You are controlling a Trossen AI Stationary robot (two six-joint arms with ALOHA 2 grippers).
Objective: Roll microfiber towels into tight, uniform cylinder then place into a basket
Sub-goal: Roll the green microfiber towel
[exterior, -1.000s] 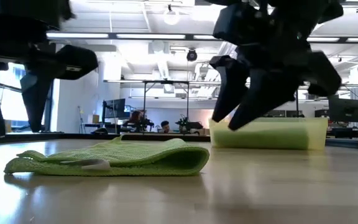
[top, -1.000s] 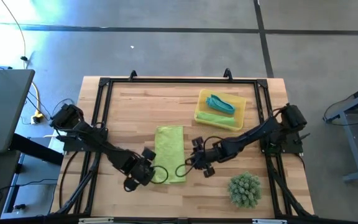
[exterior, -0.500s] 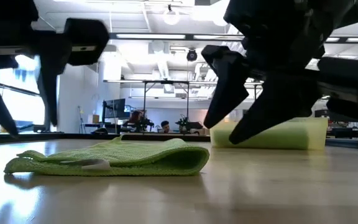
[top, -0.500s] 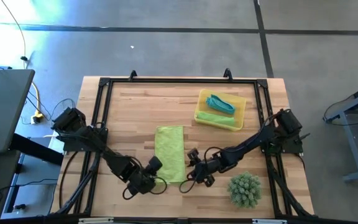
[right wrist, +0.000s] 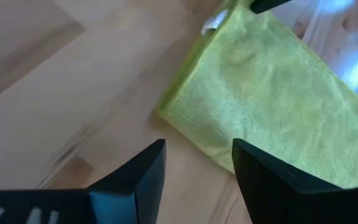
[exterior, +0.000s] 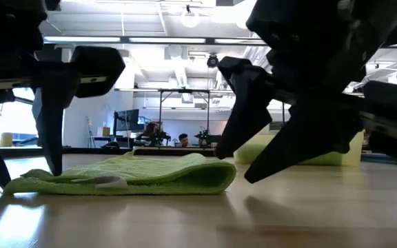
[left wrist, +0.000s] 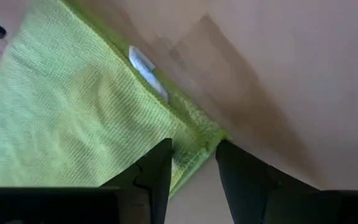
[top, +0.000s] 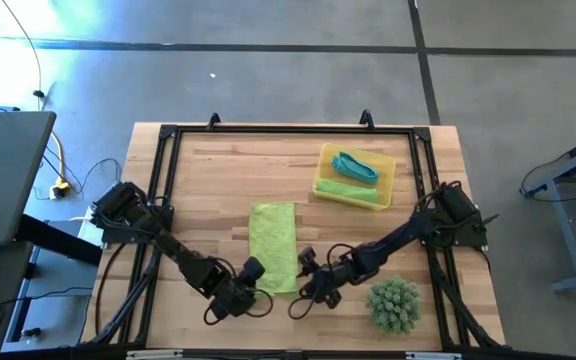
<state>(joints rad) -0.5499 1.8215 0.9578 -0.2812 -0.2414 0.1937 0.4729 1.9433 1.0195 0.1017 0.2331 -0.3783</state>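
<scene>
Change: both grippers have dropped to the towel's near edge.
Left gripper (left wrist: 191, 163): fingers apart, astride the near left corner of the folded lime towel (top: 273, 246).
Right gripper (right wrist: 196, 167): fingers apart, at its near right corner.
Towels: three, nubby cloth; one flat, two rolled (teal (top: 354, 167), lime (top: 346, 190)).
Basket (top: 384, 201): yellow plastic, beyond the right gripper.

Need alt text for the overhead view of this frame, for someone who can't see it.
Seen from above, a folded lime-green towel lies flat on a wooden table, with the left gripper and right gripper at its two near corners, fingers open. A yellow basket toward the far right holds a teal roll and a green roll; a spiky plant sits near right.
</scene>
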